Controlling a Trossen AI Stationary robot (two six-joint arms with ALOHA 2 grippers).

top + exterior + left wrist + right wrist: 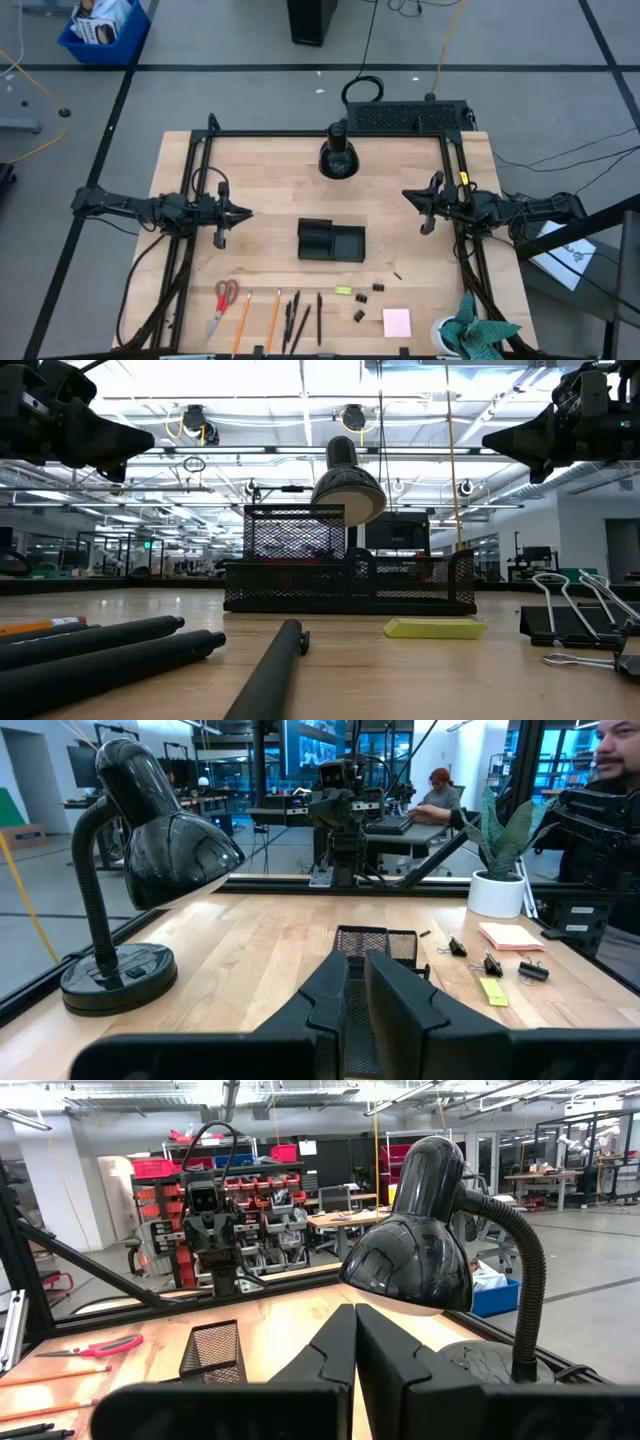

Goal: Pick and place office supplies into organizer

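Flanking organizer (pixel 331 241) well apart, left fingers (pixel 244 213) nearly closed, right fingers (pixel 410 196) clenched, both empty

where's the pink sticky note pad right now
In the high view the pink sticky-note pad lies flat near the table's front edge on the right arm's side, beside the binder clips.

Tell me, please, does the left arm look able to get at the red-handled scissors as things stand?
Probably yes. The scissors lie in the open at the near edge of the table, on the left arm's side, with only an orange pencil alongside. Nothing sits between them and the left end effector, which hangs above the table, holding nothing.
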